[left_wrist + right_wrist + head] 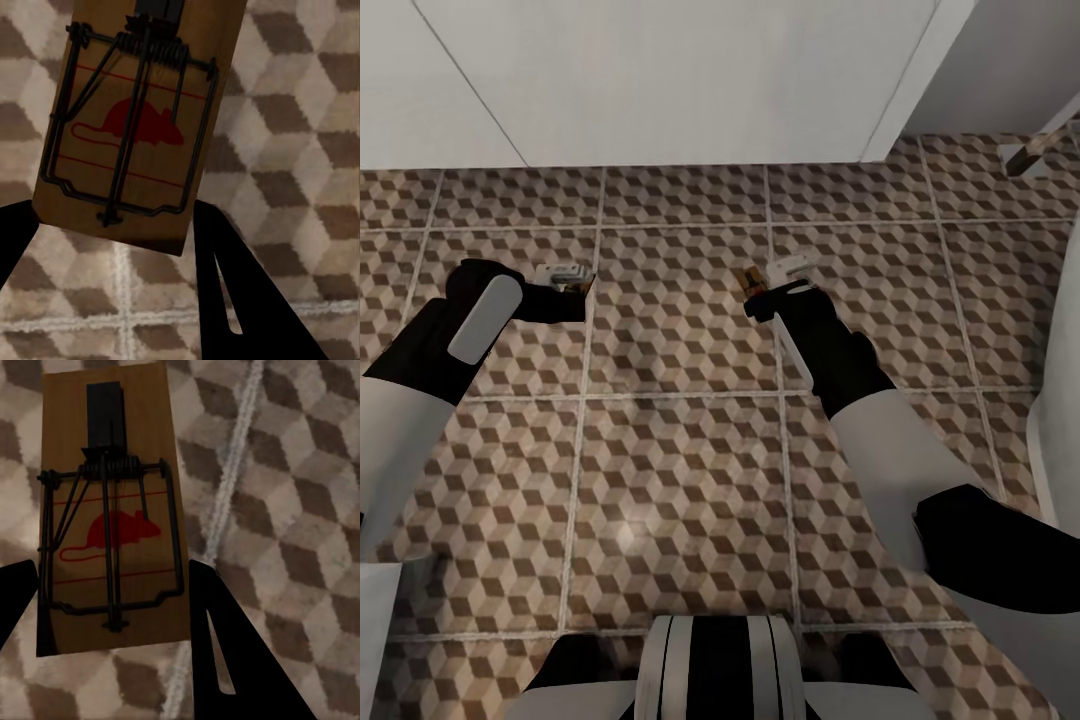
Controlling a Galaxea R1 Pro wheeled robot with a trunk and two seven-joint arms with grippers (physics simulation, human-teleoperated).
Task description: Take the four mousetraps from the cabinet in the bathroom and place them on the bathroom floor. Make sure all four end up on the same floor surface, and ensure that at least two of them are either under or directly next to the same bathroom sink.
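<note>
Left claw: my left claw (pixel 573 290) hung over the floor (pixel 680 470), clenched on a trap (pixel 568 283); in the head view only a sliver of that trap showed at the fingertips.
Left trap: in the left wrist view the trap (pixel 139 124) sat between my two dark fingers (pixel 232 300), a tan wooden rectangle with a black wire spring and a red mouse printed on it, tilted against the tile pattern behind it. I could not tell whether it touched the tiles.
Right claw: my right claw (pixel 760 290) was also over the floor, well apart from the left one, and gripped a second trap (pixel 749 281), its face partly seen in the head view.
Right trap: in the right wrist view this trap (pixel 112 517) lay between my fingers (pixel 225 660), same wood, black wire and red mouse, with a pale grout line running just beside it. Contact with the tiles could not be judged.
Floor: brown, beige and white cube-pattern tiles with pale grout, under both arms.
Vanity: a plain white boxy front (pixel 660 80) stood beyond both claws, meeting the floor along its base.
Far right: a white curved shape (pixel 1060 400) at the edge, too cut off to name.
</note>
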